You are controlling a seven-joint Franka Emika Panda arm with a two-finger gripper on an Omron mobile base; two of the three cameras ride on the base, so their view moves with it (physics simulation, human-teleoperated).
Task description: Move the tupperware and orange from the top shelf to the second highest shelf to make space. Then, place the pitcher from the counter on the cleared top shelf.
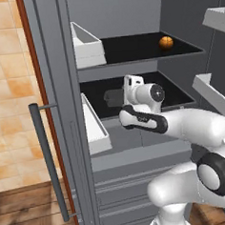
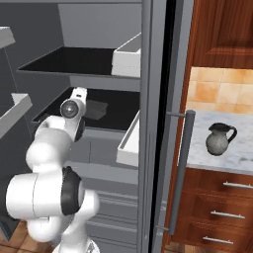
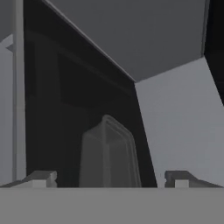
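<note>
Tupperware [image 3: 107,155] sits on second highest shelf [image 1: 178,97], between gripper [image 3: 109,179] tips spread wide apart, prob. just let go. Orange [image 1: 166,43] on top shelf [image 1: 128,48] at 2 o'clock of hand. Pitcher [image 2: 220,139] waits on tabletop [image 2: 237,150].

Two base cameras flank the arm, both facing the open fridge shelves; hand camera peers close along the second highest shelf [image 1: 132,91].

Flat, even rendered light with no clear source. The grey fridge interior [image 1: 125,13] is dim, its black shelf boards [image 1: 128,48] nearly featureless. The orange wall tiles [image 1: 6,70] and white marble worktop [image 2: 237,153] look bright. The hand view is dark, soft and blurry.
</note>
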